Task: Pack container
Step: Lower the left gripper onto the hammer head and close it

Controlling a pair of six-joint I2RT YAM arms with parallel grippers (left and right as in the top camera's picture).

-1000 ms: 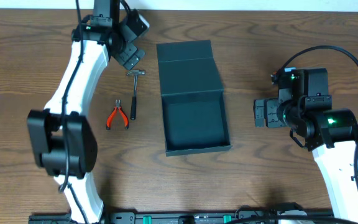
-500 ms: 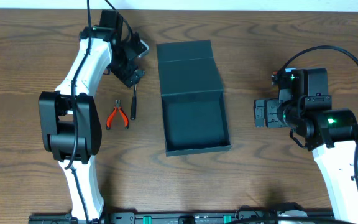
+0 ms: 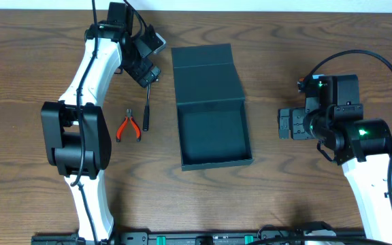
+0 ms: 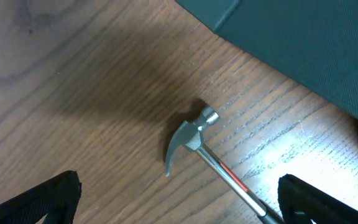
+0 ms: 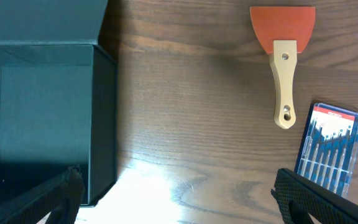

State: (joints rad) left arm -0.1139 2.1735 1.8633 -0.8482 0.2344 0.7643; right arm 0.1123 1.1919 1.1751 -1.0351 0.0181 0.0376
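At the middle of the wooden table (image 3: 284, 54) lies the container (image 3: 213, 126), a dark teal-grey box with its tray open upward and its hinged flap lid folded back flat toward 12 o'clock; nothing shows inside the tray. At about 10 o'clock from the tray, just beside the flap's left edge, the left gripper (image 3: 148, 71) hangs over a small hammer (image 3: 146, 109), whose black handle runs toward 6 o'clock. In the left wrist view the steel claw head and red-marked shaft lie on the wood between the two dark fingers (image 4: 45, 199), which stand wide apart and touch nothing, so that gripper is spread open and empty. Red-handled pliers (image 3: 128, 126) lie just beside the hammer's handle at its 8 o'clock, apart from it. At 3 o'clock from the container, well apart from its wall, the right gripper (image 3: 286, 124) points toward 9 o'clock; its wrist view shows the fingers (image 5: 39, 199) parted wide over bare wood, holding nothing. That same view has the container's wall at 9 o'clock, a scraper (image 5: 283, 59) with an orange blade and pale wooden handle at 1 o'clock, and a blue-edged pack of screwdrivers (image 5: 328, 149) at 4 o'clock, just beside the scraper's handle end.
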